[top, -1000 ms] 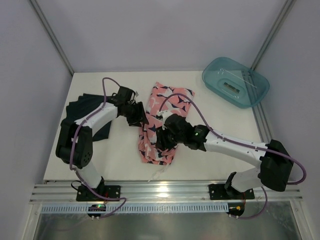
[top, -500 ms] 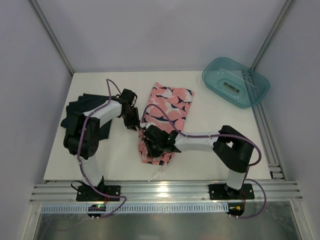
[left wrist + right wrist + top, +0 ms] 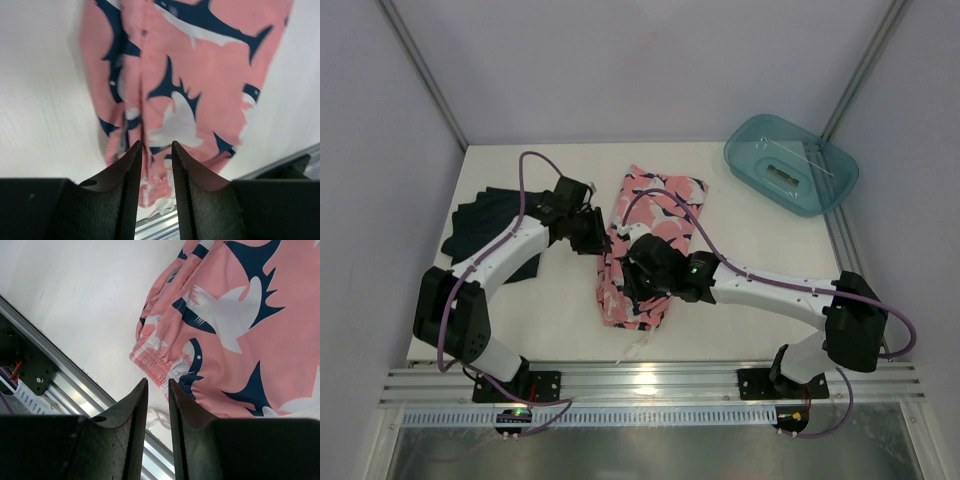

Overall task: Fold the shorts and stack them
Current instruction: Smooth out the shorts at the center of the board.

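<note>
The salmon pink shorts (image 3: 662, 205) with navy and white shark shapes lie folded lengthwise in the middle of the table (image 3: 560, 310), waistband toward the near edge. The plain dark shorts (image 3: 485, 225) lie folded at the left. My left gripper (image 3: 599, 238) hovers at the pink shorts' left edge. In the left wrist view it (image 3: 156, 146) stands narrowly open, with the pink shorts (image 3: 200, 75) below and nothing between its fingers. My right gripper (image 3: 636, 282) hangs over the lower half. In the right wrist view it (image 3: 158, 382) is narrowly open and empty above the elastic waistband (image 3: 160, 362).
A translucent teal tub (image 3: 790, 165) sits at the back right corner. A white drawstring (image 3: 638, 345) trails from the waistband toward the aluminium rail (image 3: 650, 385) along the near edge. White enclosure walls and metal posts border the table.
Both grippers' jaws have narrowed. The right arm's elbow swung inward and out again, its gripper staying over the lower pink shorts. The left gripper shifted slightly at the shorts' left edge.
</note>
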Controlling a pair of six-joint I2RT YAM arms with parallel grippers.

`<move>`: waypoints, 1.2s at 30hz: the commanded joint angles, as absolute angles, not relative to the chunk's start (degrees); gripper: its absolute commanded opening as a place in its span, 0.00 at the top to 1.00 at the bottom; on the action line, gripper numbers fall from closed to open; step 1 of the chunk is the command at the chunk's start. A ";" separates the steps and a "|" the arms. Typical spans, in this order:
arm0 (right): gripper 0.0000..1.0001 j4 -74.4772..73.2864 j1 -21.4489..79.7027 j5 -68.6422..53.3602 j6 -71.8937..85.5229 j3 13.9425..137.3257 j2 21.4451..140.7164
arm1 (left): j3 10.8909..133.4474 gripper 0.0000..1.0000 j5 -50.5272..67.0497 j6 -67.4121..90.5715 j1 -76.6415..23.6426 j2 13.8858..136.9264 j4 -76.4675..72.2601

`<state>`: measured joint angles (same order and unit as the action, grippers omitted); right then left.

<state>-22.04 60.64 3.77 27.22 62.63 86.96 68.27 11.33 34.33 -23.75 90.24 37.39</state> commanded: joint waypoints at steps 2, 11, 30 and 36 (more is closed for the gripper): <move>0.73 -23.65 60.91 4.75 29.26 57.76 82.80 | 61.80 0.69 19.15 37.69 -27.32 86.75 30.77; 0.75 -18.63 60.91 4.48 30.59 50.01 88.06 | 55.29 0.71 13.89 38.93 -28.21 93.78 28.65; 0.75 -22.61 60.91 7.65 28.13 55.46 84.72 | 51.87 0.39 12.57 39.54 -28.30 77.17 35.17; 0.75 -19.52 60.91 7.03 29.70 53.97 89.56 | 39.83 0.39 16.08 44.64 -28.65 73.83 25.50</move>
<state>-22.79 60.64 6.70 29.10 54.19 87.96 43.27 13.32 41.21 -28.40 75.85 31.53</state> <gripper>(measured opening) 0.251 0.610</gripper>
